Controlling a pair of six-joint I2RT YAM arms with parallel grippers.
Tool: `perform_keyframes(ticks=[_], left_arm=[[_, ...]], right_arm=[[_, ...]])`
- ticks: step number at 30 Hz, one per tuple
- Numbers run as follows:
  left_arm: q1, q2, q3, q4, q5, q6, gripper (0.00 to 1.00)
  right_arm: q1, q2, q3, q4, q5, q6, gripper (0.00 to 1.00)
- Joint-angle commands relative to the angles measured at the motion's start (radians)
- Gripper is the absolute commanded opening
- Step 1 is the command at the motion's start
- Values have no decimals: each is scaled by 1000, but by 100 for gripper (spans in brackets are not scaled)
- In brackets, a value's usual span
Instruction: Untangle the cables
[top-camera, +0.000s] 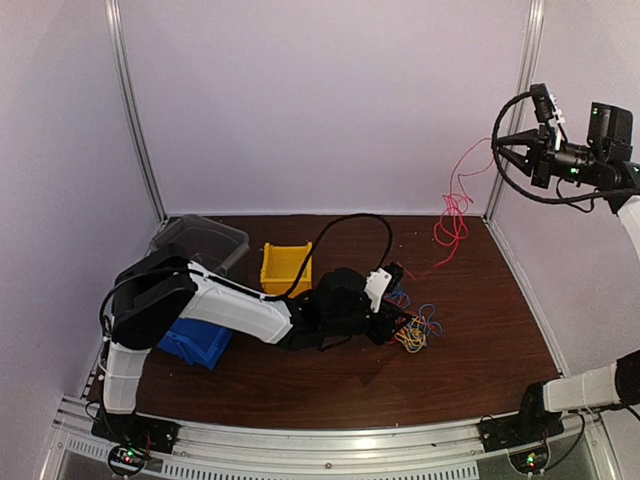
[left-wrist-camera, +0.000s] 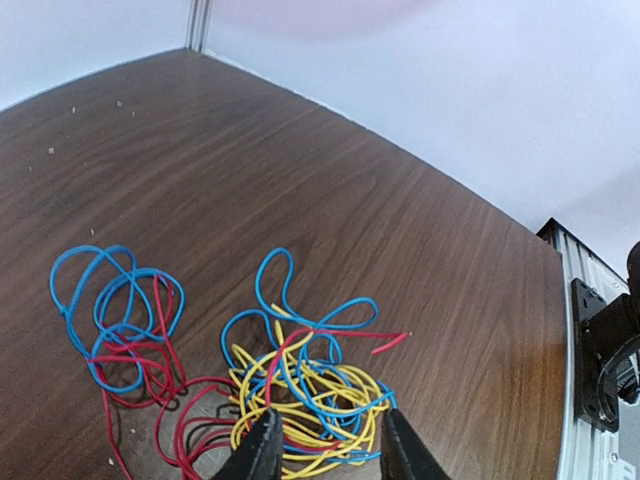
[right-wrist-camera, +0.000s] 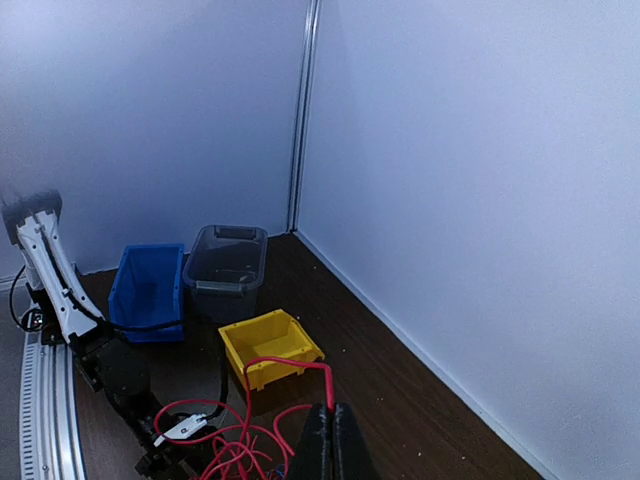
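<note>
Three bins at the left of the table (top-camera: 480, 340) — blue bin (top-camera: 195, 345) nearest, grey bin (top-camera: 200, 240) behind it, yellow bin (top-camera: 287, 268) further right. Stretched low across from the left, left gripper (top-camera: 402, 322) low over the cables (top-camera: 415, 332), near mid-table. From the left wrist view: partly open, fingers (left-wrist-camera: 262, 450) set either side of the near edge of the yellow-and-blue knot, nothing pinched; contact with the strands too close to call. Cables lying flat on the wood, spread sideways more than deep — blue loops mixed with red at left, dense yellow knot at right, one red end poking out to the right.

Further right and toward the back, red cable (top-camera: 452, 225) hanging in loose loops in the air, then rising steeply up and to the right, long axis near vertical, to the right gripper (top-camera: 497, 143), raised high above the table's right edge. From the right wrist view: fully closed, red cable pinched at the very tips, the rest dangling below in red loops.
</note>
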Motion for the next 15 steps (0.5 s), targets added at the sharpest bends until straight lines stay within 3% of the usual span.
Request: perform_keyframes(ticks=[1,15], left_arm=[[-1,-117,-22,27,-7,11,42],[-7,-282,-68,-34,-43,23,51]], right_arm=[[-6,-71,-108,-37,38,-94,0],[12,-182,-317,-138,31,-187,0]])
